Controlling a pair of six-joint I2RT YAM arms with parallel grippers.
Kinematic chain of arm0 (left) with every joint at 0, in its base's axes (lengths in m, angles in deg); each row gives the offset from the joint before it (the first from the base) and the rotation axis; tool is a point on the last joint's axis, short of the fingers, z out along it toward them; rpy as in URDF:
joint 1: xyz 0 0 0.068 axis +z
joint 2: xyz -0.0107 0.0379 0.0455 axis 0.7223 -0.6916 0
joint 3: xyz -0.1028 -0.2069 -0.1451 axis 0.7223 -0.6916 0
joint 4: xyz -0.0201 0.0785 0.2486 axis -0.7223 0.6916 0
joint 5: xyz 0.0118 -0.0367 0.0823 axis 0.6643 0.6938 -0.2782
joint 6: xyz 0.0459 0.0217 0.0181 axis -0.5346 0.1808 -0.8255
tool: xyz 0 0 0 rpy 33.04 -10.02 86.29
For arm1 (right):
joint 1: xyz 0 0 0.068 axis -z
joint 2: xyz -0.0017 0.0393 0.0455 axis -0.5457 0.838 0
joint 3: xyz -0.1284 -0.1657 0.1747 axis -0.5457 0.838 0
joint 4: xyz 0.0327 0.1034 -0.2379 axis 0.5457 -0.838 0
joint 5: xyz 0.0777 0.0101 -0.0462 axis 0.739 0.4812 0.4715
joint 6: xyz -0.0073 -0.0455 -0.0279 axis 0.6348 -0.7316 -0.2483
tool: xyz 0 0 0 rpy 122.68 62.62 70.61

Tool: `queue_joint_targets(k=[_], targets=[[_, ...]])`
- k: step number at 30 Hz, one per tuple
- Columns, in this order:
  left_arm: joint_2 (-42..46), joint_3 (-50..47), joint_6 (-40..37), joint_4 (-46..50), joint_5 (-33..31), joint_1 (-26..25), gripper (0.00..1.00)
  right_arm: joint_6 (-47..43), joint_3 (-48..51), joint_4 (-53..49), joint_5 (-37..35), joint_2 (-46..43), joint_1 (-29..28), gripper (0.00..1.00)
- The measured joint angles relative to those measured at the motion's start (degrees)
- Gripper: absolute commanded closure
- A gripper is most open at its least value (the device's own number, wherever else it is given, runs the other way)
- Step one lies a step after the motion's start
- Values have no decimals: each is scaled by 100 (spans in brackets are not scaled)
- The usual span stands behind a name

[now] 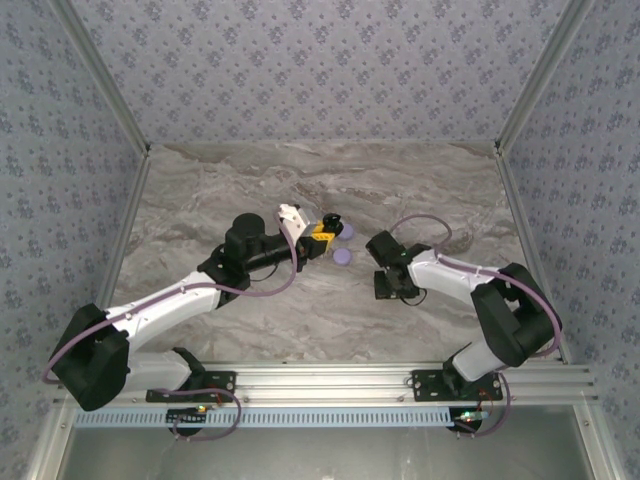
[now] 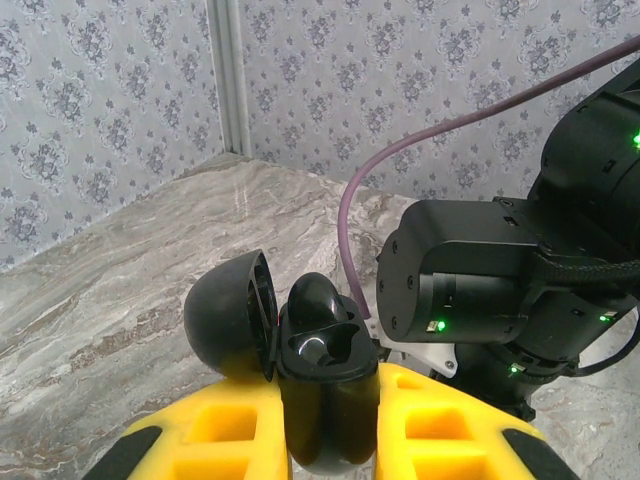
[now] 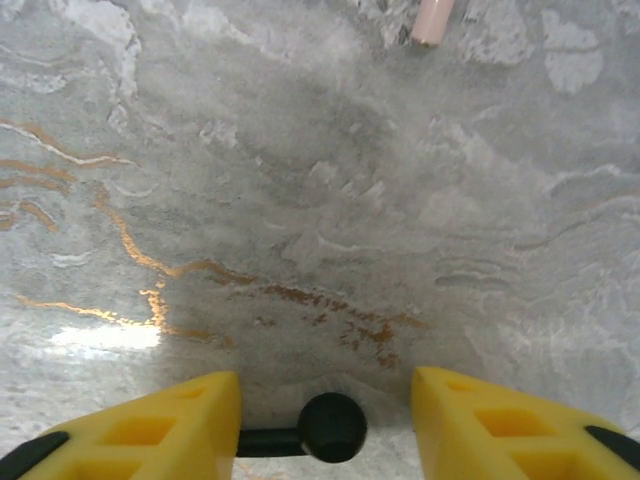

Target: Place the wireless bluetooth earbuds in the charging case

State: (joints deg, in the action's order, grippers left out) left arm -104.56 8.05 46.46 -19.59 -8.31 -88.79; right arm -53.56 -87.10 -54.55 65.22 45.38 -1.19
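On my right wrist feed the right gripper (image 3: 325, 388) is released. Its yellow fingers (image 3: 170, 425) are spread wide just over the grey marble-patterned table (image 3: 330, 200). Between them, low in the view, sits a small black rounded piece (image 3: 332, 427) with a thin black stem running to the finger on the left of the picture. I cannot tell whether it rests on the table or hangs from that finger, nor whether it is one of the earbuds. Beyond it, at the top edge, the end of a pale pink stubby piece (image 3: 433, 20) lies on the marble.

From above, the left arm reaches further in, toward the table's middle. The left gripper (image 1: 322, 238) is clenched on the black plastic charging case (image 2: 322, 410), with a yellow finger pressed to each side of its body. The case stands upright, its domed lid (image 2: 225, 320) hinged open to the left of the wrist view. A glossy black earbud (image 2: 315, 298) sits in the case's opening, its rounded top above the rim.

Two pale purple round discs lie flat on the table. One (image 1: 347, 232) is just beside the case and the other (image 1: 342, 257) lies between the two grippers. Farthest off stand the grey-blue patterned walls (image 1: 320, 60).
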Motion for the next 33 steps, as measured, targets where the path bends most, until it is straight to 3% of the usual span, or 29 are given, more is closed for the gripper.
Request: queue_joint_targets(k=[7,15,22,33], targets=[[0,0,-20,2,-2,0,100,179,76,-221,2,-122,-39,68],[0,0,-48,4,-22,0,100,214,96,-673,-79,-251,-33,68],[0,0,-68,20,-24,0,100,103,83,-538,166,-584,61,67],[0,0,-87,22,-24,0,100,-70,63,-234,199,-326,352,69]])
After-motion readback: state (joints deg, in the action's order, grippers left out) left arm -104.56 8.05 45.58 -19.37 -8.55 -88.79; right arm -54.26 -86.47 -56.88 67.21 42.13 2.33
